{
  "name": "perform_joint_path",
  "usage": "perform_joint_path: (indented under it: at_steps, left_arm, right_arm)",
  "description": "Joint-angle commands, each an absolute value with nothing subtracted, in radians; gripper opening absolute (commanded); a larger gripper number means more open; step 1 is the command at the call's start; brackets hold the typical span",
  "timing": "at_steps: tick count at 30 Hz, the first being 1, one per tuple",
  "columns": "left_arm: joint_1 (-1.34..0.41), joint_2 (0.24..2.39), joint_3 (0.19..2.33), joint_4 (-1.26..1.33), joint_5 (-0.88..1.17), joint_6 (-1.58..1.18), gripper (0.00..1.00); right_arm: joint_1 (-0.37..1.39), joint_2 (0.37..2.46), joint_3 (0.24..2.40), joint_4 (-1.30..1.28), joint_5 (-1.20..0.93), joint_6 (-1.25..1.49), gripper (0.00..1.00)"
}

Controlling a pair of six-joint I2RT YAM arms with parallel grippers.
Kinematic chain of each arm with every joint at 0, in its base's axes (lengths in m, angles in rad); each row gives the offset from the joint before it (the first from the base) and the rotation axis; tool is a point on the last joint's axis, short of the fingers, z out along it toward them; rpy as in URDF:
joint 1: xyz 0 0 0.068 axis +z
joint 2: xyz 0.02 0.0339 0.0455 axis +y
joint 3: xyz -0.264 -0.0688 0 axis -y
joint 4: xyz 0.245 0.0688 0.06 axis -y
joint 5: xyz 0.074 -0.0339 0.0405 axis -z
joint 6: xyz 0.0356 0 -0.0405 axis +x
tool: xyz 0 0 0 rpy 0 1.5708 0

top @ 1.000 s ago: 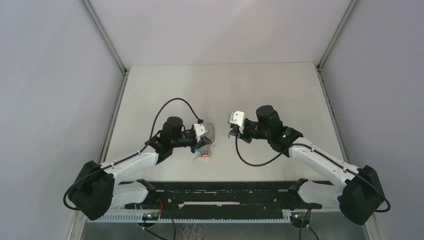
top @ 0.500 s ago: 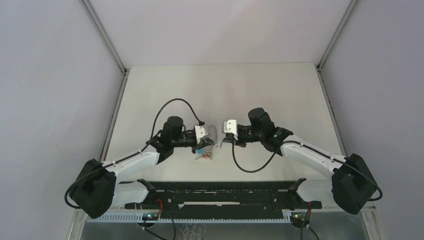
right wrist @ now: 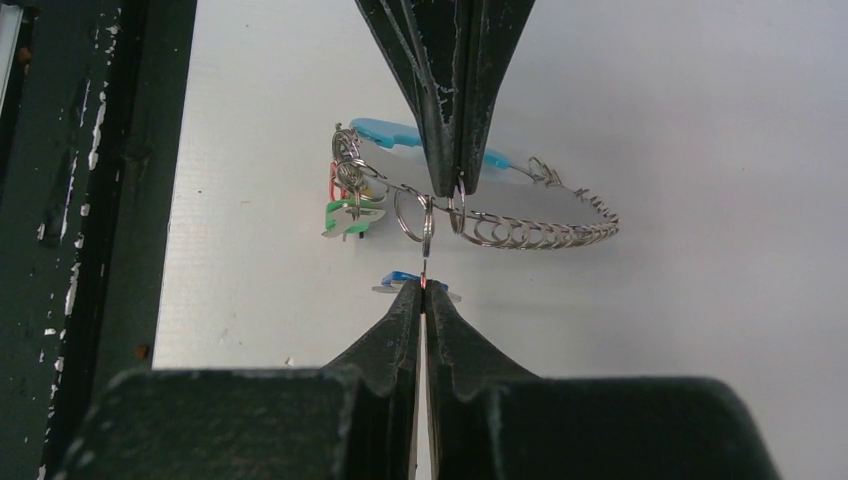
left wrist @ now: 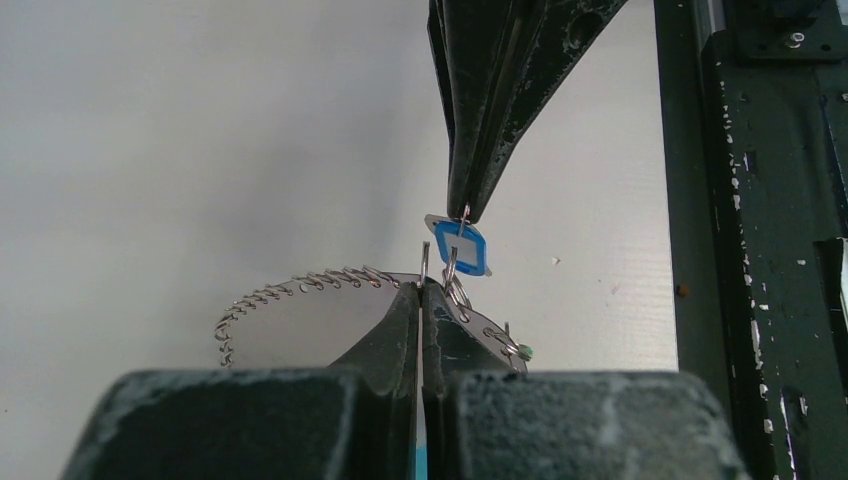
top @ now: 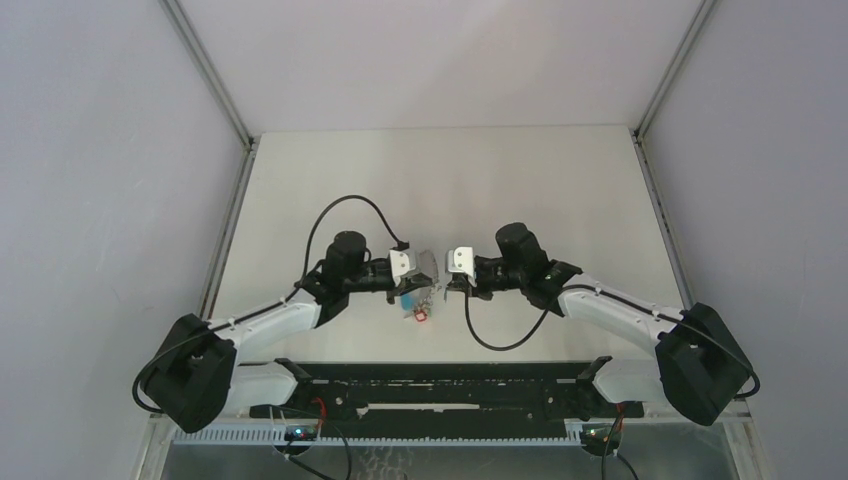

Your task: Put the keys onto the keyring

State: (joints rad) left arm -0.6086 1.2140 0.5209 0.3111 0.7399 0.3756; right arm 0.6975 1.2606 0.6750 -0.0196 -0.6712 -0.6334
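My left gripper [left wrist: 421, 288] is shut on the wire of the keyring [left wrist: 300, 282], a thin loop strung with small silver rings, and holds it above the table. The right wrist view shows the keyring [right wrist: 540, 235] with cyan [right wrist: 385, 131], green [right wrist: 350, 216] and red bits, and the left gripper [right wrist: 455, 186] pinching it from above. My right gripper [right wrist: 424, 288] is shut on the small ring of the blue-headed key [right wrist: 398, 277]. In the left wrist view the right gripper [left wrist: 465, 212] holds the key [left wrist: 470, 262] against the loop. The two grippers are nearly tip to tip [top: 425, 282] [top: 443, 284].
The white table [top: 450, 180] is bounded by grey walls at left, right and back. A dark rail [top: 430, 385] runs along the near edge, seen also in the left wrist view [left wrist: 760, 200] and the right wrist view [right wrist: 90, 200].
My right gripper has moved left with the key until its tips are close to the left gripper at the keyring. The left gripper has stayed shut on the loop, nearly still.
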Motion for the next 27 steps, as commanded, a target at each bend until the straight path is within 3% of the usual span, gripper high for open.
perform_joint_path:
  at_steps: [1,27]
  left_arm:
    - [-0.617,1.225,0.518,0.375,0.777,0.367,0.0]
    - [-0.618,1.243,0.529,0.376,0.787,0.359,0.0]
  right_arm:
    - [0.709,1.244,0.676,0.056,-0.655,-0.651,0.0]
    - [0.724,1.257,0.676,0.058,-0.635,-0.672,0.0]
